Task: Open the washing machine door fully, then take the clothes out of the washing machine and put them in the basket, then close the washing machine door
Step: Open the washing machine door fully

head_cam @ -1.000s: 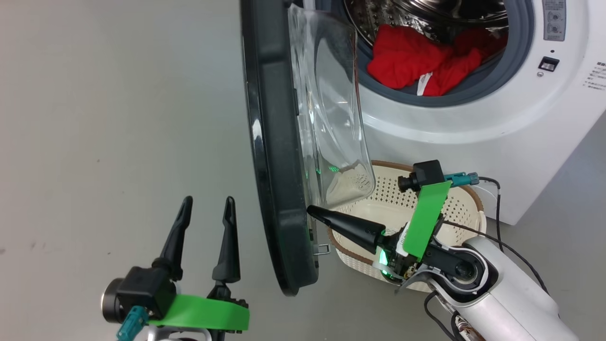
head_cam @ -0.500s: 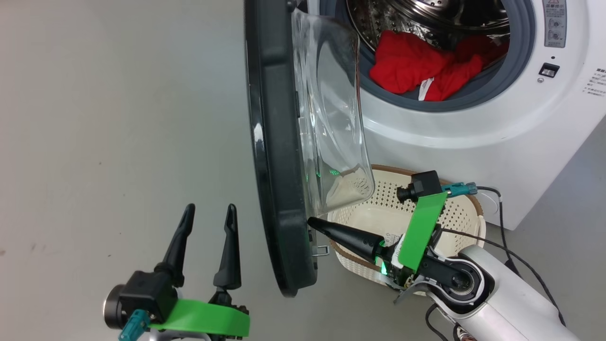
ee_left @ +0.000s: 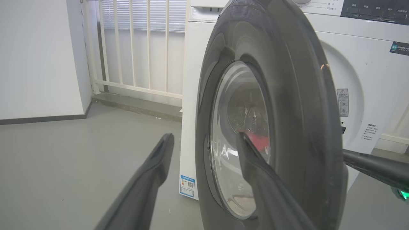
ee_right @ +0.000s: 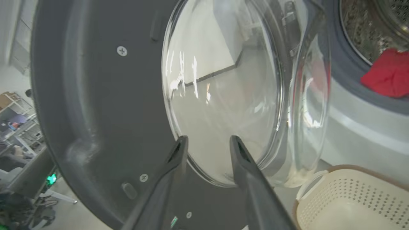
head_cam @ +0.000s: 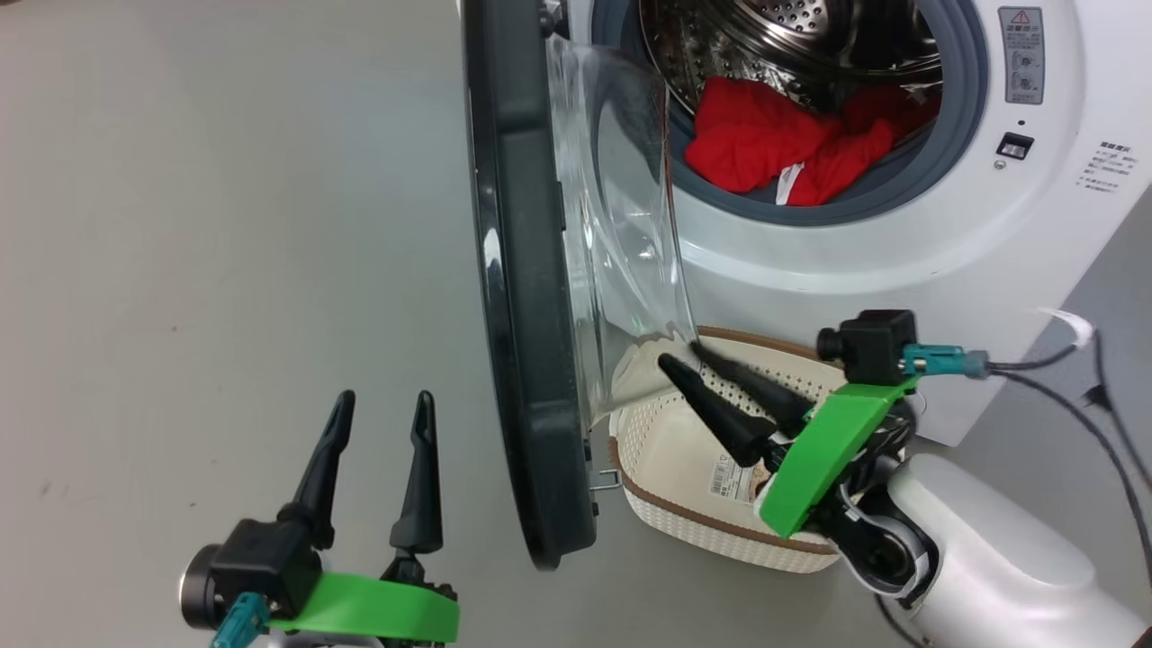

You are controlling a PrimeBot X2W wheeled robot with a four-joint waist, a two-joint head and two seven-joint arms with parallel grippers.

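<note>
1. Washing machine door [head_cam: 517, 270] stands swung out, edge-on to us, its glass bowl facing the drum; we judge it fully open.
2. Our right gripper [head_cam: 681, 353], fingers slightly parted and empty, sits above the basket [head_cam: 720, 531] by the door's inner side, moving away after pushing it.
3. Red clothes [head_cam: 765, 144] lie at the mouth of the washing machine [head_cam: 855, 261].
4. Our left gripper [head_cam: 383, 398] hangs wide open and empty outside the door.
</note>
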